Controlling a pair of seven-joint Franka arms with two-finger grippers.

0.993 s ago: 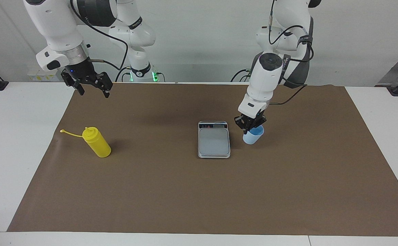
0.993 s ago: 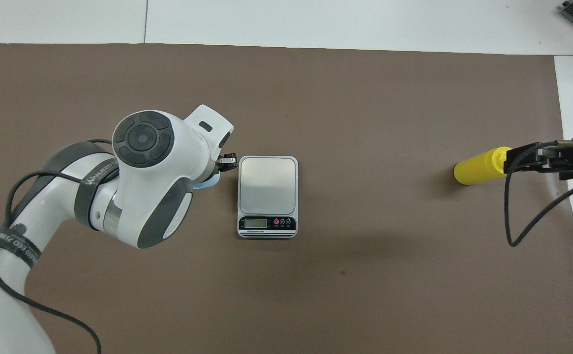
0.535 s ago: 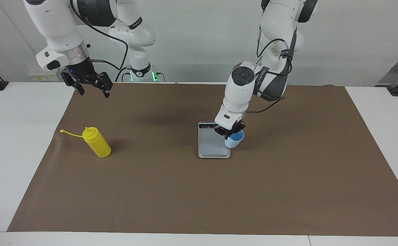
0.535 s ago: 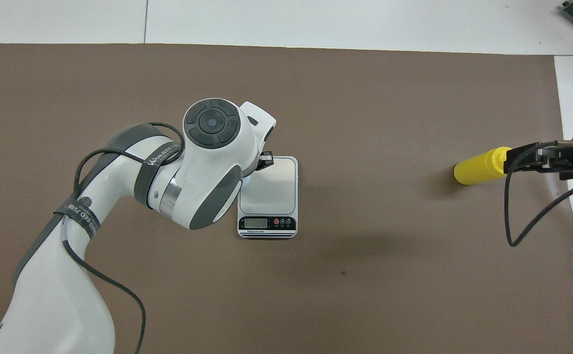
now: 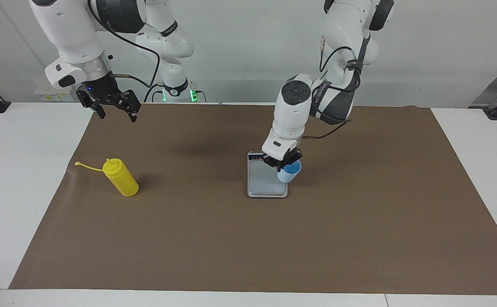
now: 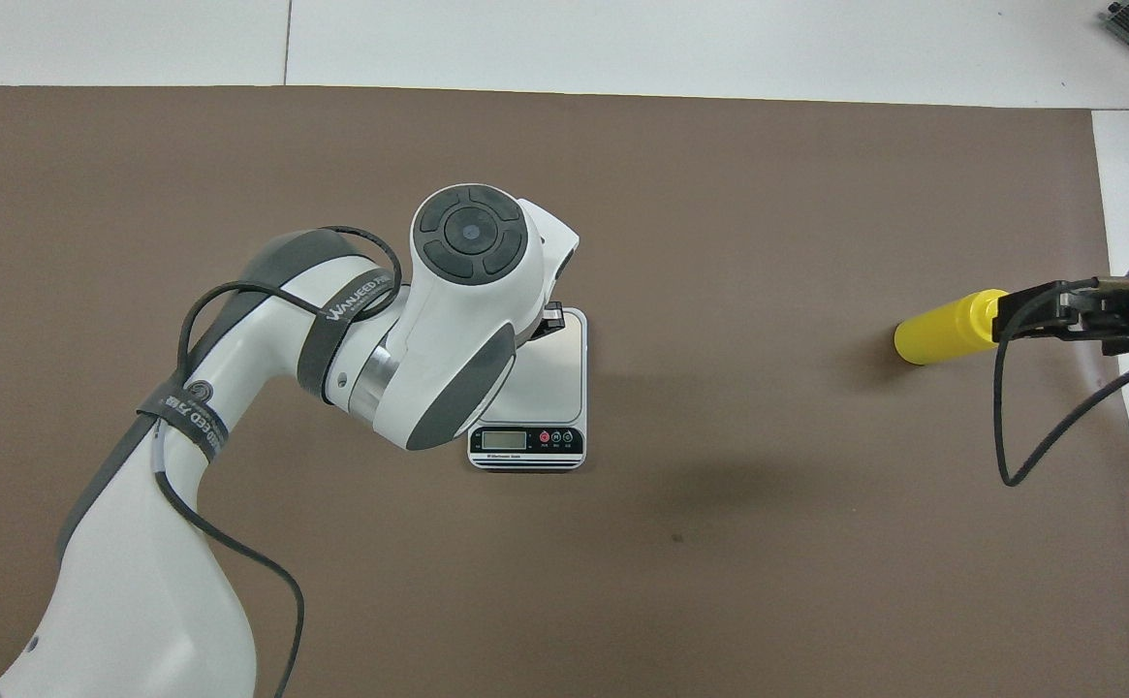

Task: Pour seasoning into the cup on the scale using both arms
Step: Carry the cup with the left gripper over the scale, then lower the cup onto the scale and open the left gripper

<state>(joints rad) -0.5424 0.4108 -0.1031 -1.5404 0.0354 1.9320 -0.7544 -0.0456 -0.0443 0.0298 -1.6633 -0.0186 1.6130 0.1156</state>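
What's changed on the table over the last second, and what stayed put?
The left gripper, shut on the cup, carried it from beside the scale to over the scale's edge at the left arm's end; it is not set down yet. The scale, the seasoning bottle and the open, waiting right gripper stayed where they were.

Left white jointed arm (image 5: pixel 312 98) bent down over the table's middle, black two-finger left gripper (image 5: pixel 283 163) pointing down, fingers clamped on something. Right white jointed arm (image 5: pixel 71 38) waiting, raised; black two-finger right gripper (image 5: pixel 114 111) hanging with fingers spread wide, holding nothing.
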